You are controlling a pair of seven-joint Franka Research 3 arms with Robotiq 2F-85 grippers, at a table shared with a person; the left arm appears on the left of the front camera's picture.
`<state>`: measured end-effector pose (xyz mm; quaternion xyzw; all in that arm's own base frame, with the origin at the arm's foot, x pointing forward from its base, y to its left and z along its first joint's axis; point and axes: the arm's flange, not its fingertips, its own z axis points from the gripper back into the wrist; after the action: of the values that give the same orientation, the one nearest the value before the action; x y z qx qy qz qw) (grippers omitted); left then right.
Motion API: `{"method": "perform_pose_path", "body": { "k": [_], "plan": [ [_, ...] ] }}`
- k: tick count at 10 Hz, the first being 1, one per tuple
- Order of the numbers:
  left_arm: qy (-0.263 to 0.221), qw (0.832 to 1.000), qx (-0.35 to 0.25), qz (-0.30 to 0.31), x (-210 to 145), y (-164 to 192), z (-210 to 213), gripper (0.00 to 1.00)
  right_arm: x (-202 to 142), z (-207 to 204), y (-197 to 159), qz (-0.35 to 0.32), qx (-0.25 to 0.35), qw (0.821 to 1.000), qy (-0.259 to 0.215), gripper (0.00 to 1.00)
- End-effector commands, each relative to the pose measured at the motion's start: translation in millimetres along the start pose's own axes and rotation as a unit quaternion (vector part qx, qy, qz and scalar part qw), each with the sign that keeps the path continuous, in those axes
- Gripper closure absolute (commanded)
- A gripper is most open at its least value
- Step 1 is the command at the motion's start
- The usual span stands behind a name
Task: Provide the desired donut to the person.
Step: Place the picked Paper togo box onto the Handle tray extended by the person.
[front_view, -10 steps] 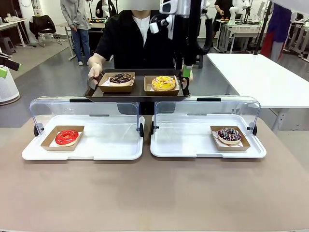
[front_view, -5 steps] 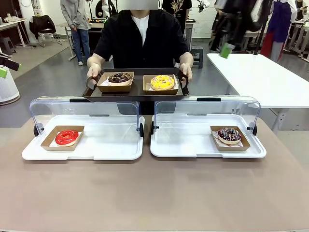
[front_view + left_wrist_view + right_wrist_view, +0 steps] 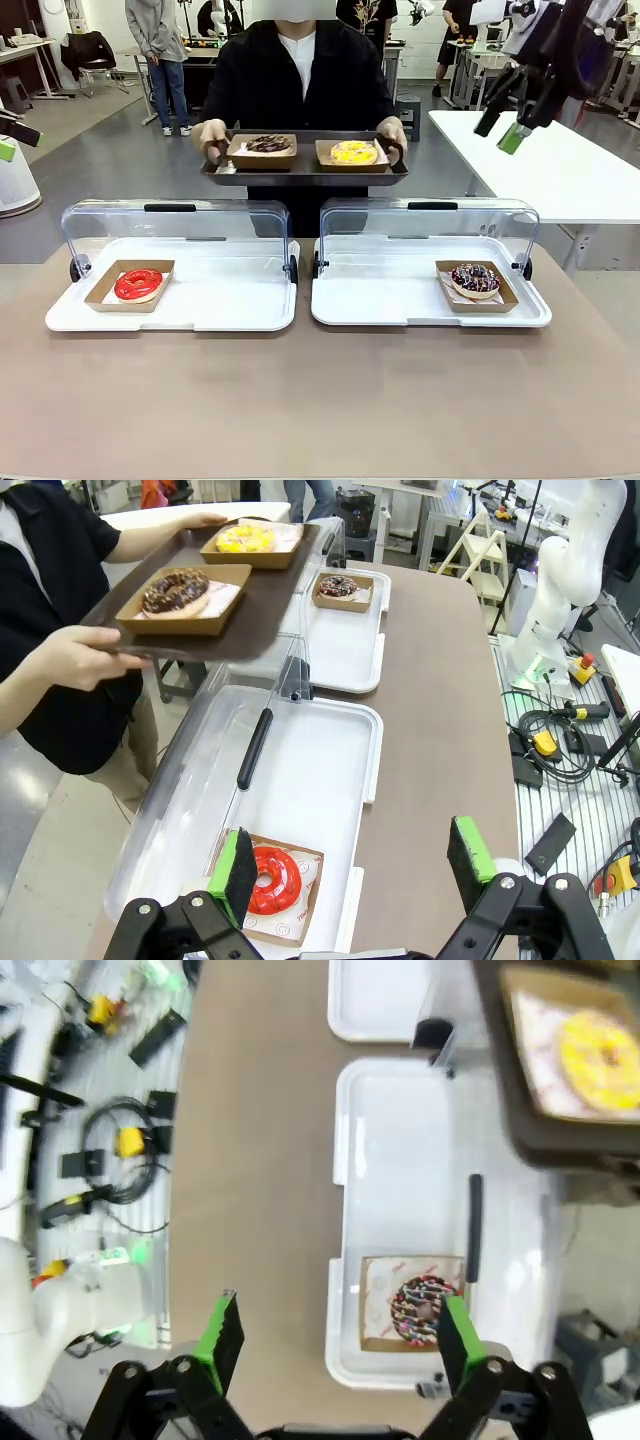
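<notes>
Right gripper raised, jaws apart, sprinkled donut below (probably nearer arm); left gripper apart above red donut.

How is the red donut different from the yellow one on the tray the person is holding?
The red donut has glossy red icing; the yellow donut has yellow icing. The red donut lies in a white display tray on the table, while the yellow donut rides on the dark tray held up by the person. Both sit in brown cardboard holders.
</notes>
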<state>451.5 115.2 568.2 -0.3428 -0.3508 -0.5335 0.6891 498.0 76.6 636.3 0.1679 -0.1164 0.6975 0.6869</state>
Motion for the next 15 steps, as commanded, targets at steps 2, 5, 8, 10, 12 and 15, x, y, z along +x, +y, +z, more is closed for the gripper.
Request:
{"method": "perform_pose_path", "body": {
  "k": [2, 5, 8, 10, 12, 15],
  "plan": [
    [-0.001, 1.0, 0.001, 0.004, 0.9, -2.1, 0.6, 0.0, 3.9, 4.9, -2.2, 0.004, 0.001, 1.0, 0.001, 0.0],
    [-0.001, 1.0, 0.001, 0.004, 0.9, -2.1, 0.6, 0.0, 3.9, 4.9, -2.2, 0.004, 0.001, 1.0, 0.001, 0.0],
    [-0.001, 1.0, 0.001, 0.004, 0.9, -2.1, 0.6, 0.0, -11.5, 24.2, -3.4, 0.015, 0.005, 0.996, -0.086, 0.0],
    [-0.001, 1.0, 0.001, 0.004, 0.9, -2.1, 0.6, 0.0, -64.8, 53.7, -14.7, -0.013, -0.036, 0.974, -0.224, 0.0],
    [-0.001, 1.0, 0.001, 0.004, 0.9, -2.1, 0.6, 0.0, -137.2, 59.0, -31.8, -0.085, -0.072, 0.952, -0.285, 0.0],
    [-0.001, 1.0, 0.001, 0.004, 0.9, -2.1, 0.6, 0.0, -217.1, 40.6, -20.8, -0.086, -0.096, 0.943, -0.307, 0.0]
  ]
}}
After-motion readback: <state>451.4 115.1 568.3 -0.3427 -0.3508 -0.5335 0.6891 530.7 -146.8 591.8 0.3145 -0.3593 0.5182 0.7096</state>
